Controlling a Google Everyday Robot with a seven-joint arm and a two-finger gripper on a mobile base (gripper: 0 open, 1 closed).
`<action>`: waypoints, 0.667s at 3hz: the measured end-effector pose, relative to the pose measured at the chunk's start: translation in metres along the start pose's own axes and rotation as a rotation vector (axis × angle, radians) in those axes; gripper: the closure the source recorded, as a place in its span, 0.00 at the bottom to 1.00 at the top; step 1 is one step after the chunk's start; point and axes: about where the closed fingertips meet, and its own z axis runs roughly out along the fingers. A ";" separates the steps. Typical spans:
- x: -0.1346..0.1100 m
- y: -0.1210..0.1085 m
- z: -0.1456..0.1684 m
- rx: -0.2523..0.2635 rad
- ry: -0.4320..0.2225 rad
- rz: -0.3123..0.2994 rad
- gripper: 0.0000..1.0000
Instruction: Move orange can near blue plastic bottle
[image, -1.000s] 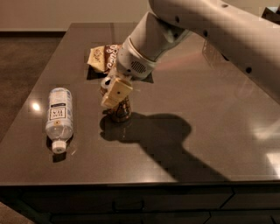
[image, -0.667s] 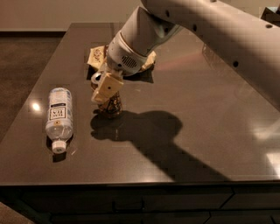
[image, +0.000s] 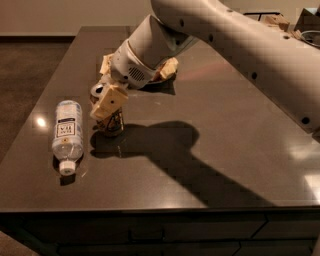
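1. The orange can (image: 113, 123) stood roughly upright on the left part of the table (image: 210, 150), just right of the blue plastic bottle (image: 67, 131) and apart from it.
2. Only the can's lower side and part of its silver top showed; whether its base touched the table could not be told.
3. The gripper (image: 107, 107) was at the can, one tan finger (image: 107, 99) lying across its near side, the other hidden behind; they were opening.
4. The bottle lay on its side, white cap toward the near edge.
5. The arm (image: 240, 40) came from the upper right, cut off by the picture's edge.
6. A snack bag (image: 168, 68) lay farther back, mostly hidden by the arm.
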 end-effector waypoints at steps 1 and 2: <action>-0.002 0.001 0.008 -0.013 -0.037 -0.014 0.54; -0.003 0.003 0.015 -0.026 -0.058 -0.029 0.31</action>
